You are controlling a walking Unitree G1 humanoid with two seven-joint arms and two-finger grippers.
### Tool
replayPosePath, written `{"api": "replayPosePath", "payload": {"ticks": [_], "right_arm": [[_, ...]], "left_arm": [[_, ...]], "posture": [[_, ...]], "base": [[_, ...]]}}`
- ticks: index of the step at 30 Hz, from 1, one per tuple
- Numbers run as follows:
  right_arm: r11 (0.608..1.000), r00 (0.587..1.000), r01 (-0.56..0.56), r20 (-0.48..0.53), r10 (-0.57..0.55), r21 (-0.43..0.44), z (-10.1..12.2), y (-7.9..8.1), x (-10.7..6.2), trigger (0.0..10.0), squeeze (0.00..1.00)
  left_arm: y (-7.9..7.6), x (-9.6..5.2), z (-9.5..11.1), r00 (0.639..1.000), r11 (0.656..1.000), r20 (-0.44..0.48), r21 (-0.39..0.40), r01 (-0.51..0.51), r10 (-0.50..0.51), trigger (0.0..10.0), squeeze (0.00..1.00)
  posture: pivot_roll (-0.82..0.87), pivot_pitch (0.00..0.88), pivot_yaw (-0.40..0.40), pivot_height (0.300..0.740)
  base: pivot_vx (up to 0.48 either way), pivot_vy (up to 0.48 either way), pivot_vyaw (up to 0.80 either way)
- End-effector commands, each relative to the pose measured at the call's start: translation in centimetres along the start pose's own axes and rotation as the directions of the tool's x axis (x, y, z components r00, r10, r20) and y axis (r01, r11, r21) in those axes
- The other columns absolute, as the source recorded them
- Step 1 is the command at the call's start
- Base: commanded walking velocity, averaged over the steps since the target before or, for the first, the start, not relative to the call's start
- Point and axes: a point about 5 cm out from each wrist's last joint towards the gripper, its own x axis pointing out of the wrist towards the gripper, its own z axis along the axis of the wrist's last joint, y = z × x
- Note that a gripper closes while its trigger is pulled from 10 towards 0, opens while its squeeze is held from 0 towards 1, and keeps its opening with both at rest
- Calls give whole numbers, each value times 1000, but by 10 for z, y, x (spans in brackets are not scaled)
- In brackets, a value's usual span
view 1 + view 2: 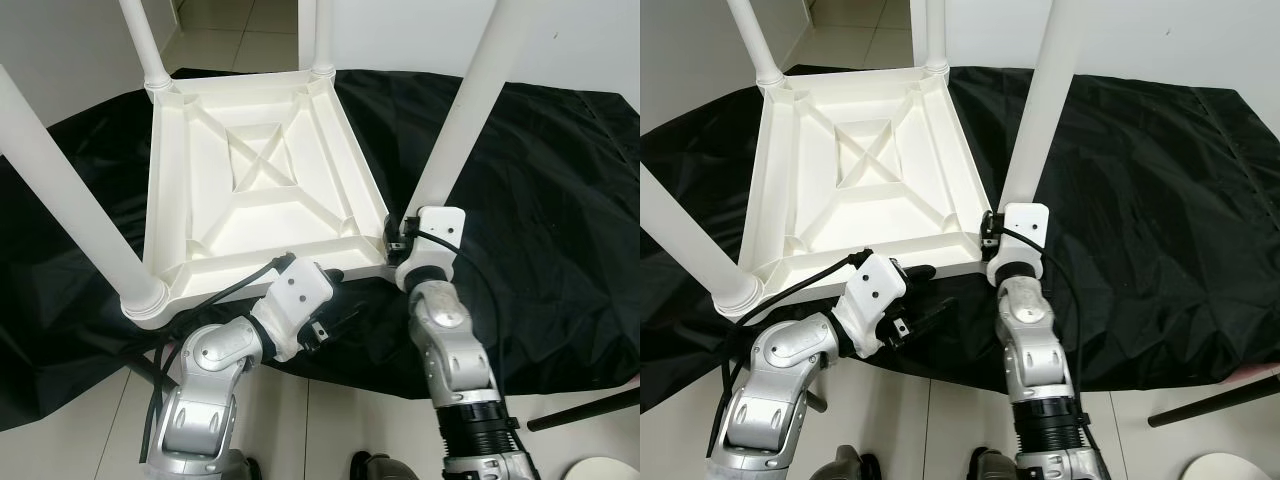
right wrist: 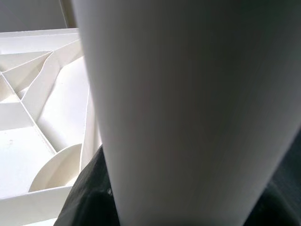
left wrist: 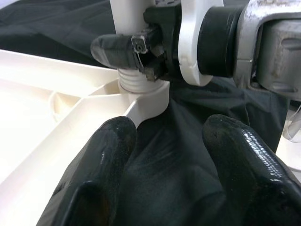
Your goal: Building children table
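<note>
table [image 1: 255,170]: smooth white plastic | cloth [image 1: 560,200]: matt black fabric

The two head views are looking forward and steeply down from above, both taking in the upturned white table [image 1: 255,180] on the black cloth [image 1: 540,200] over the tiled floor, with both silver arms rising from the lower edge. The right eye view is sitting slightly to one side, so everything is lying further left in it. The left wrist view is looking along its own black fingers [image 3: 101,155], very near, at the table's corner socket [image 3: 143,92] and the right gripper [image 3: 141,47]. The right wrist view is pressing close against a white leg [image 2: 188,108], with the table's ribbed underside beside it.
</note>
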Motion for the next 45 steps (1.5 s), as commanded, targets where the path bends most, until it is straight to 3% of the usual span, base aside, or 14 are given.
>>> {"api": "replayPosePath", "payload": {"ticks": [1,2,3,15,16,17,19,24,31,36,38,41,42,45], "right_arm": [[1000,997,22,-79,-23,-10,-12,-1,-1,10000,0],[1000,997,22,-79,-23,-10,-12,-1,-1,10000,0],[1000,998,17,-59,-16,10,-10,-2,-3,10000,1000],[982,982,-189,4,189,6,5,-14,1,10000,1000],[971,971,-239,4,239,-7,6,-18,1,10000,557],[957,957,-288,7,289,-36,7,-23,2,10000,0],[940,942,-336,5,337,-50,8,-27,3,10000,0],[830,843,-531,-9,538,-169,10,-40,9,10000,0],[713,740,-663,-58,670,-228,7,-46,17,10000,0],[668,698,-706,-68,713,-235,5,-47,20,10000,0],[635,662,-741,-76,746,-221,3,-47,24,2471,0],[627,653,-748,-77,753,-215,3,-48,24,2471,0],[618,645,-755,-81,760,-217,2,-48,25,0,0],[612,640,-760,-86,764,-217,1,-49,25,0,0]], "left_arm": [[9,0,0,982,982,-2,-6,-191,191,10000,0],[9,0,0,982,982,-2,-6,-191,191,10000,0],[9,-1,-1,981,981,-4,-5,-194,194,10000,0],[12,0,-1,979,979,0,1,-202,202,10000,0],[13,0,-1,979,979,0,2,-205,205,10000,0],[14,0,-1,978,978,0,2,-207,207,10000,0],[15,0,-2,978,978,-1,3,-209,209,10000,0],[20,-1,-1,983,982,10,48,-185,184,10000,0],[30,-4,-3,987,982,-7,101,-161,162,10000,0],[32,-5,-5,987,981,-19,117,-157,160,10000,0],[33,-6,-5,987,980,-23,126,-155,159,10000,0],[33,-6,-5,987,980,-23,127,-155,159,10000,0],[33,-6,-5,987,980,-21,127,-156,160,10000,0],[33,-5,-5,986,979,-20,125,-160,163,10000,0]], "posture": [[-60,124,6,740],[-60,124,6,740],[-61,122,8,740],[-69,113,9,740],[-69,113,9,740],[-74,109,12,740],[-77,106,12,740],[-78,99,5,740],[-69,94,7,740],[-55,99,8,740],[-51,99,7,740],[-50,98,6,740],[-46,97,2,740],[-45,94,0,740]], "base": [[0,0,0],[0,0,0],[0,0,0],[0,0,0],[0,0,0],[0,0,0],[0,0,0],[0,0,0],[0,0,0],[0,0,0],[0,0,0],[0,0,0],[0,0,0],[0,0,0]]}}
